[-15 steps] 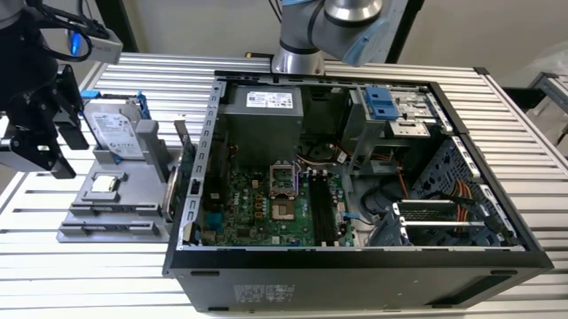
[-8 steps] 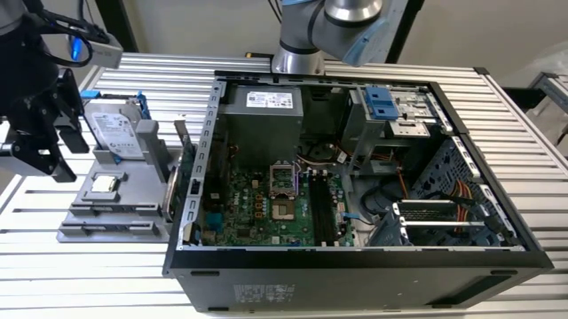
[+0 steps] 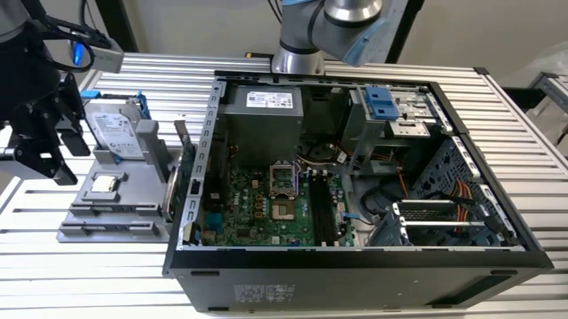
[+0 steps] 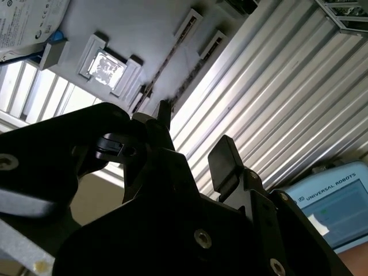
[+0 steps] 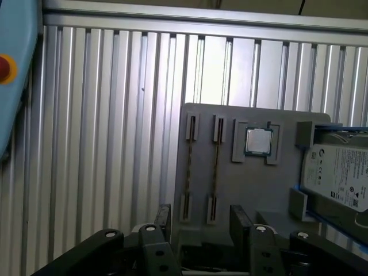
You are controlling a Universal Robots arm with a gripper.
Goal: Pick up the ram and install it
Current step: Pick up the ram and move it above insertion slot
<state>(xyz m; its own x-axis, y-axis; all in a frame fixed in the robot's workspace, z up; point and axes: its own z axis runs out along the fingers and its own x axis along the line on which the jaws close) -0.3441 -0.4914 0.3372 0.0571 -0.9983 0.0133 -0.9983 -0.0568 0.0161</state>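
1. Black fingers (image 5: 164,221) of my gripper (image 5: 202,225) are spread apart with nothing between them (so: released, empty). They hover above the near end of the grey fixture (image 5: 282,178).
2. Just beyond my fingertips, the ram (image 5: 215,169) is parked on edge in the fixture's slots. In the first wrist view it reads as a thin dark line. Both slots show a line like that, and I can't tell if it's one stick or two.
3. To do this grab well, I reckon I should stay turned as I am so the pads close on the flat faces. I'd centre along the stick's length and come down square, clear of the end holders. It's a thin board, so a tilted grip would probably twist it.
4. Past the slots sit the processor chip (image 5: 259,141) and the hard drive (image 5: 339,178), both apart from the ram (not my business).
5. Farthest off, in the exterior view, the open computer case (image 3: 355,266) lies to the exterior view's right of the fixture, with its motherboard (image 3: 249,212) exposed.
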